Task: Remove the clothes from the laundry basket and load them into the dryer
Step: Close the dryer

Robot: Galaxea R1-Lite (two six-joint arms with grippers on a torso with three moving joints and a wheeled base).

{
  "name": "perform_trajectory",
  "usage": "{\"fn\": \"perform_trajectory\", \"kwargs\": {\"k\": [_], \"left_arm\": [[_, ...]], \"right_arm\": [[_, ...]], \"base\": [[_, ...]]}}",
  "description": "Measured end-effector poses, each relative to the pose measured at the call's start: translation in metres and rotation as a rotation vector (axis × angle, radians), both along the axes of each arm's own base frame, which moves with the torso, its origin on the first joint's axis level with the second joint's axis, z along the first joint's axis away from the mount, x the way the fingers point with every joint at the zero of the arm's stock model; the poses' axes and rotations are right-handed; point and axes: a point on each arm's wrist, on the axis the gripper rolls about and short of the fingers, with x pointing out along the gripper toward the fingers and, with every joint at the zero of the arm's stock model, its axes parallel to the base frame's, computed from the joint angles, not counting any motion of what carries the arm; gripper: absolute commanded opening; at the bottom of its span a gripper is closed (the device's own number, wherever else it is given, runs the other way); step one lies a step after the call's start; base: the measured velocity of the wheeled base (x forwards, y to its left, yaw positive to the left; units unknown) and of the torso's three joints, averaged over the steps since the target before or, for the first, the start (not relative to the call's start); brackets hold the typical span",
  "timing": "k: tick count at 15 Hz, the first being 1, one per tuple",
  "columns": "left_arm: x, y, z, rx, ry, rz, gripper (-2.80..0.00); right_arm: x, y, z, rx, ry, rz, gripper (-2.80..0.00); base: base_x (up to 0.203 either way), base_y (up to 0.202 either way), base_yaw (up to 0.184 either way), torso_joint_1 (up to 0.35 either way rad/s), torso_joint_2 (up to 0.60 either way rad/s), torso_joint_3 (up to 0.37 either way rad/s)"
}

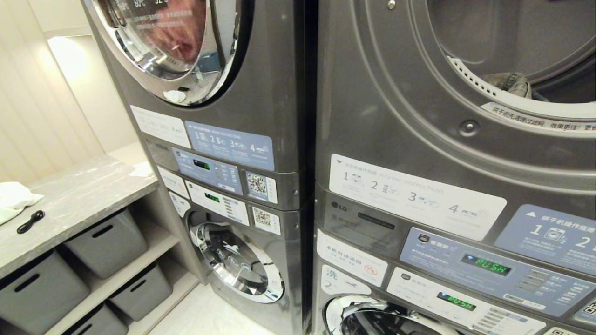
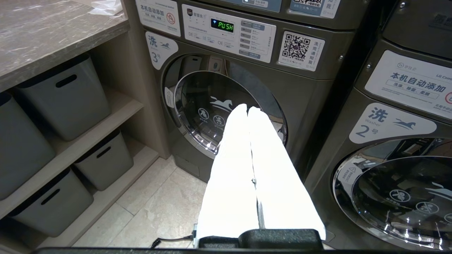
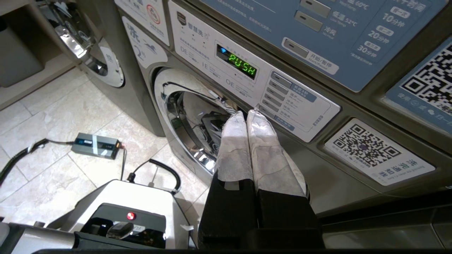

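The dryer (image 1: pixel 396 97) is the upper right machine, and its round opening shows no door across it. A piece of grey-green clothing (image 1: pixel 510 83) lies inside the drum at the rim. The laundry basket is out of view. Neither arm shows in the head view. My left gripper (image 2: pixel 247 108) is shut and holds nothing, its white fingers pressed together and pointing at the closed door of washer 3 (image 2: pixel 212 113). My right gripper (image 3: pixel 246 113) is also shut and empty, close in front of the control panel (image 3: pixel 247 70) and door of washer 2 (image 3: pixel 187 116).
A second stacked pair of machines (image 1: pixel 219 153) stands to the left. A stone counter (image 1: pixel 79 195) holds a white cloth (image 1: pixel 11 197) and a black cable (image 1: pixel 30 221), with grey bins (image 1: pixel 109 242) on the shelves beneath. A charger box (image 3: pixel 95 145) and cables lie on the tiled floor by my base (image 3: pixel 123 208).
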Motion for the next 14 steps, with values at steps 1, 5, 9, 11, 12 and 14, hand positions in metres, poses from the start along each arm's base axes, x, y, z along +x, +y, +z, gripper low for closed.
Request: {"fn": "perform_trajectory", "kwargs": {"k": [1, 5, 9, 11, 12, 14], "left_arm": [[0.0, 0.0, 0.0, 0.0, 0.0, 0.0, -2.8], [0.0, 0.0, 0.0, 0.0, 0.0, 0.0, -2.8], [0.0, 0.0, 0.0, 0.0, 0.0, 0.0, -2.8], [0.0, 0.0, 0.0, 0.0, 0.0, 0.0, -2.8], [0.0, 0.0, 0.0, 0.0, 0.0, 0.0, -2.8], [0.0, 0.0, 0.0, 0.0, 0.0, 0.0, -2.8]], "right_arm": [[0.0, 0.0, 0.0, 0.001, -0.003, -0.013, -2.8], [0.005, -0.001, 0.01, 0.096, -0.15, -0.085, -2.8], [0.004, -0.001, 0.002, 0.094, -0.068, -0.084, -2.8], [0.003, -0.001, -0.001, 0.035, -0.001, -0.065, -2.8], [0.004, -0.001, 0.0, 0.021, 0.017, -0.067, -2.8], [0.007, 0.0, 0.0, 0.016, 0.054, -0.127, -2.8]], "base": [[0.0, 0.0, 0.0, 0.0, 0.0, 0.0], [0.0, 0.0, 0.0, 0.0, 0.0, 0.0], [0.0, 0.0, 0.0, 0.0, 0.0, 0.0], [0.0, 0.0, 0.0, 0.0, 0.0, 0.0], [0.0, 0.0, 0.0, 0.0, 0.0, 0.0], [0.0, 0.0, 0.0, 0.0, 0.0, 0.0]]}}
